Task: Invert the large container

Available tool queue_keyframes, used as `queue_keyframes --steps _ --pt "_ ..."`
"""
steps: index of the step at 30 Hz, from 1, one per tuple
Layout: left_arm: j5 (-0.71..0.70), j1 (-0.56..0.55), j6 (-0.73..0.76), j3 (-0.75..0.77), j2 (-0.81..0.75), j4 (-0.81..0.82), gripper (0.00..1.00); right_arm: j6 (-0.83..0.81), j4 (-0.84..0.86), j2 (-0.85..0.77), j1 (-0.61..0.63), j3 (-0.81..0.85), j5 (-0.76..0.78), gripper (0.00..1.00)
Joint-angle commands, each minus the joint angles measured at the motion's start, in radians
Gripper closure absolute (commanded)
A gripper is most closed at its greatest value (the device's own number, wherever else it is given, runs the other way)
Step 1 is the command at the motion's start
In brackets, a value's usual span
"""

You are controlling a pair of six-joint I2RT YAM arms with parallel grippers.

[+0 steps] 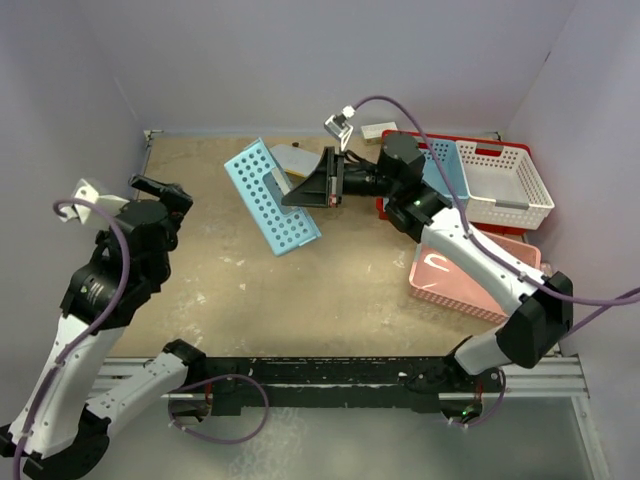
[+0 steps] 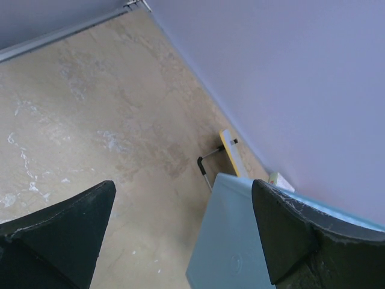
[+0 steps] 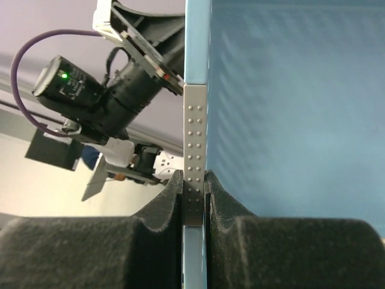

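**tabletop_tim:** Tan table (image 1: 230, 290), lilac walls. Red bin (image 1: 521, 150) sits back right, upright, solid walls, with 1 white and 1 blue basket (image 1: 505, 180) in it. Flip started?

**yam_fan:** Nope, looks like unloading first. Right gripper (image 3: 194, 186) pinches the tilted blue basket (image 1: 272, 195) by its rim. Left gripper (image 2: 183, 229) hangs spread, empty. Next, I'd guess: park that, clear the bin, grab a wall.

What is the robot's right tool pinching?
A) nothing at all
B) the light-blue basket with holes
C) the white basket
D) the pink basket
B: the right tool is shut on the thin wall of the light-blue basket, and the right wrist view shows this up close.
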Motion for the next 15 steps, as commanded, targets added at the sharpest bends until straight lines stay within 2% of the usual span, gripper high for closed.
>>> queue_keyframes --steps 1,8,11,15 --pt "-0.067 0.006 -0.003 0.034 -0.033 -0.006 0.09 0.202 0.398 0.007 0.017 -0.119 -0.088 1.00" --pt "-0.026 0.007 0.018 0.019 -0.039 0.016 0.09 0.531 0.831 0.150 0.085 -0.201 -0.102 1.00" --pt "-0.012 0.006 0.043 -0.012 -0.072 0.080 0.09 0.736 1.068 0.230 0.093 -0.238 -0.096 1.00" --pt "0.009 0.006 0.072 0.000 -0.049 0.087 0.09 0.959 1.334 0.335 0.093 -0.311 -0.077 1.00"
